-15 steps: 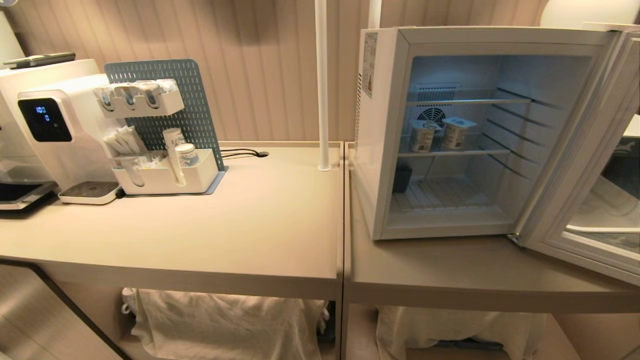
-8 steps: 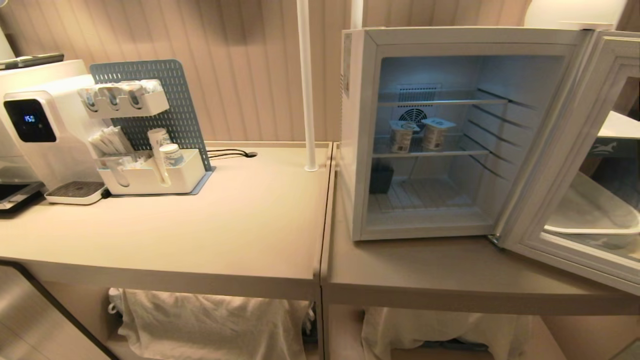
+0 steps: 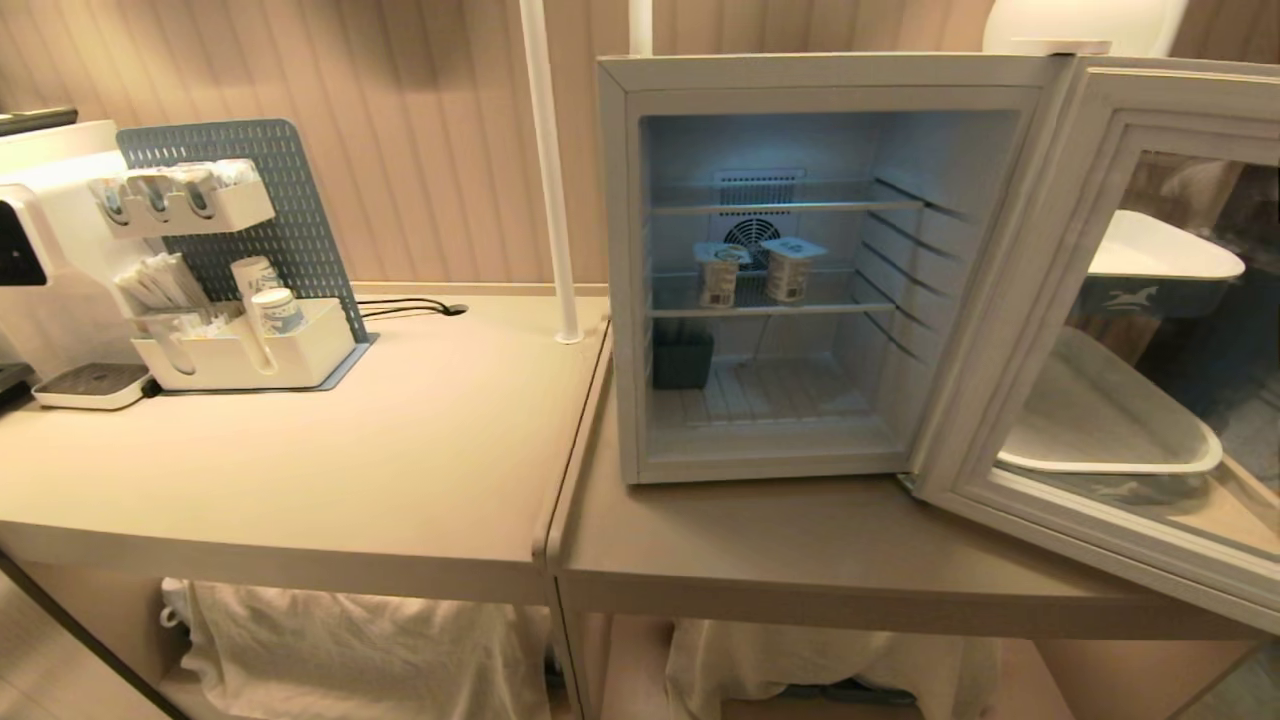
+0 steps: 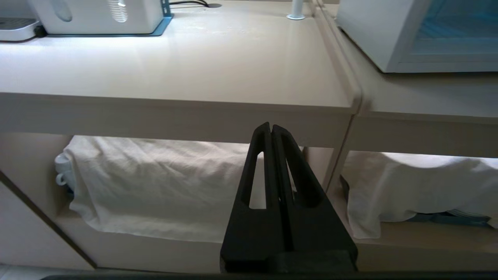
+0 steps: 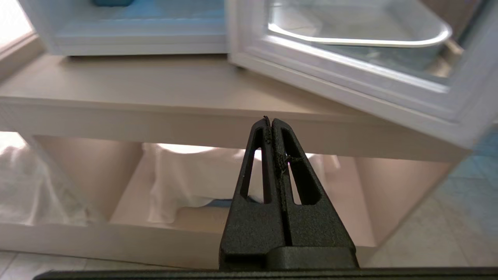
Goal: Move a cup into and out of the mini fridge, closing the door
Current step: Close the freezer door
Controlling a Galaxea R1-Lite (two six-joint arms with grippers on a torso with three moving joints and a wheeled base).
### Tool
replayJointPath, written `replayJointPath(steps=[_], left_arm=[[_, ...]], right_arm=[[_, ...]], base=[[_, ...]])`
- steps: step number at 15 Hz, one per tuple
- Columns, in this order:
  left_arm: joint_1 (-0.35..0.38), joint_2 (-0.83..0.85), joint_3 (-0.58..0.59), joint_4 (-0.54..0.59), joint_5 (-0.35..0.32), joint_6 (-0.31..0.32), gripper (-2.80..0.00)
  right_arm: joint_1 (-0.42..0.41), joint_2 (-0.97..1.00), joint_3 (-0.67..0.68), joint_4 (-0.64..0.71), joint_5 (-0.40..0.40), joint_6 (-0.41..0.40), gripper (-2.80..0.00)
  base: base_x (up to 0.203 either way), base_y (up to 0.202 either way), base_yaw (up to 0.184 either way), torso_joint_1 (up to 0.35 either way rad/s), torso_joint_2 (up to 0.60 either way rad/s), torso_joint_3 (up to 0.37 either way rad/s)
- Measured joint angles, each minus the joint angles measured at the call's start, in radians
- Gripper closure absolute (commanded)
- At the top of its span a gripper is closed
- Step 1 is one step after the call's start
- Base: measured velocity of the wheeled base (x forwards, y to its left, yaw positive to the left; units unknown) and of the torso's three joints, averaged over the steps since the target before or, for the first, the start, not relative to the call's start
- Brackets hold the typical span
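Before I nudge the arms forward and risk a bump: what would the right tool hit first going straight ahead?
Probably the front edge of the counter below the open door; the shut right tool points at it, though depth is unclear.

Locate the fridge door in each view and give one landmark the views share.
Head view: the door stands swung open at the picture's right, hinged on the fridge's right side.
Left wrist view: the door is not in it; only the fridge's lower corner shows.
Right wrist view: the door's lower frame runs across the upper right.
Shared landmark: the counter's front edge under the fridge.
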Motion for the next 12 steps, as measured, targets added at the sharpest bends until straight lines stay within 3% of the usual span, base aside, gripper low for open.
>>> replayJointPath(steps=[12], left_arm=[[0.000, 0.000, 0.000, 0.001, 0.000, 0.000, 0.00]], right_arm=[[0.000, 0.000, 0.000, 0.001, 0.001, 0.000, 0.00]], base=[[0.000, -0.193, -0.001, 0.002, 0.00, 0.001]])
